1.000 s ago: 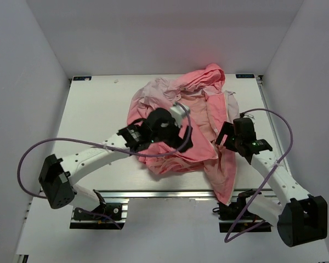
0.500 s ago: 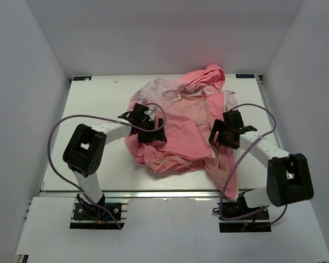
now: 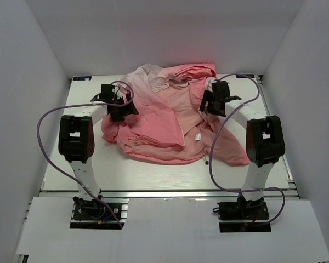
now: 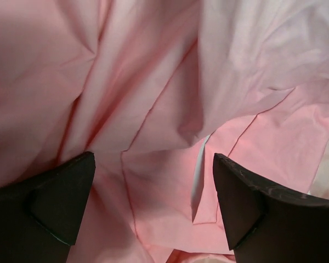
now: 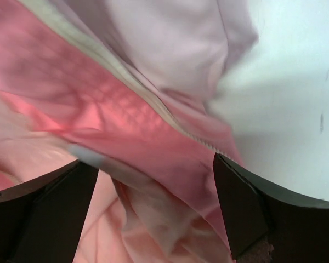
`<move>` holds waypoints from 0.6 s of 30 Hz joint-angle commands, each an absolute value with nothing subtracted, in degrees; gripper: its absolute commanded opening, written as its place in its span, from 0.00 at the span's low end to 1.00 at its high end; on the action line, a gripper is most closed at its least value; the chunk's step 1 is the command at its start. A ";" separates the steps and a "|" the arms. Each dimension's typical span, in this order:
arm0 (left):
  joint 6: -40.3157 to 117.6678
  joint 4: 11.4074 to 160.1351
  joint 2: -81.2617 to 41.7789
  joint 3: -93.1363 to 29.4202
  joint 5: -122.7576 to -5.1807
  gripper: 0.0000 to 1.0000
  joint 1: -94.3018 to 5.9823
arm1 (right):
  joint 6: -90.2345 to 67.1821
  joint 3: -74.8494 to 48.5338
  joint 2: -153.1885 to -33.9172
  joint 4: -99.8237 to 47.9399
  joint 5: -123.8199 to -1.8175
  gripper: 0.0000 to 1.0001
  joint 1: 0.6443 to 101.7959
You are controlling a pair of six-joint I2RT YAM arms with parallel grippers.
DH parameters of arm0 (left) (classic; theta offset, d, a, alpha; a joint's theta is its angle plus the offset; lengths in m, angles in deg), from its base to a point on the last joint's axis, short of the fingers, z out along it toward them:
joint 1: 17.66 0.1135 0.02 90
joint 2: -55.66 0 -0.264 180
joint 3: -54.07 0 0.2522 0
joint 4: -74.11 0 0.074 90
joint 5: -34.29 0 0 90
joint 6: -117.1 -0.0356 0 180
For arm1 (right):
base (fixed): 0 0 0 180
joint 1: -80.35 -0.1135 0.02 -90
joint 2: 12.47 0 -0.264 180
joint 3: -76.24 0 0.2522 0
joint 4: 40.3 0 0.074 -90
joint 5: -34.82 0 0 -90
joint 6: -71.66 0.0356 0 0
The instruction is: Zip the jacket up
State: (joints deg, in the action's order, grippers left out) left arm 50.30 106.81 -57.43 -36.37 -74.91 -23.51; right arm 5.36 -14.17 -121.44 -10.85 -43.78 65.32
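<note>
the jacket (image 3: 170,123) lies crumpled on the table's (image 3: 88,164) far half (white zipper (image 5: 170,116) edge showing). left gripper (image 4: 153,203) and right gripper (image 5: 153,205) are over it, fingers spread, grasping nothing.

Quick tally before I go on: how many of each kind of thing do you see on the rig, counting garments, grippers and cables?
Jacket: 1
Grippers: 2, the left gripper and the right gripper, both open over the fabric
Purple cables: 2, one by the left arm, one by the right arm
Total: 5
</note>
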 commanded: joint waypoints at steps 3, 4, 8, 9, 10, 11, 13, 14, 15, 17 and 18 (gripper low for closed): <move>46.96 110.90 -51.49 -43.98 -71.26 0.98 -22.41 | 2.14 -15.60 -113.13 -10.64 -43.58 0.89 65.32; 47.22 110.12 -48.17 -42.76 -71.96 0.98 -22.41 | 2.31 -13.92 -111.02 -8.54 -43.49 0.89 65.40; 49.41 107.83 -39.19 -36.52 -75.57 0.98 -22.41 | 6.26 -1.98 -95.82 -1.59 -41.73 0.89 68.47; 49.86 107.65 -37.69 -35.37 -75.75 0.98 -22.41 | 6.70 1.01 -93.10 -0.53 -41.64 0.90 69.44; 50.30 107.30 -36.20 -34.14 -76.10 0.98 -22.41 | 6.53 6.26 -90.02 0.70 -41.99 0.89 70.41; 50.56 106.86 -33.74 -33.00 -76.62 0.98 -22.41 | 6.45 8.58 -84.51 3.41 -41.99 0.89 71.46; 51.96 107.21 -32.06 -30.53 -77.59 0.98 -22.49 | 8.71 12.62 -80.08 6.58 -40.59 0.89 73.75; 52.58 106.95 -31.44 -29.92 -78.98 0.98 -22.58 | 9.69 13.60 -76.93 8.42 -40.67 0.89 74.45; 54.41 106.25 -30.04 -28.17 -80.04 0.98 -22.58 | 10.13 14.74 -75.85 8.18 -41.20 0.89 75.33; 55.57 101.60 -28.63 -25.97 -84.68 0.98 -22.76 | 10.22 17.81 -75.05 6.52 -42.95 0.89 75.69; 55.57 100.28 -27.58 -24.22 -86.10 0.98 -22.67 | 10.22 18.35 -75.57 5.81 -45.66 0.89 75.78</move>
State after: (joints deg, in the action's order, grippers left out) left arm 53.16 104.02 -29.59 -27.92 -79.59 -22.39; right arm 8.55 16.22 -75.04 4.84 -42.14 75.55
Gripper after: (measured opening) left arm 0.977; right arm 0.895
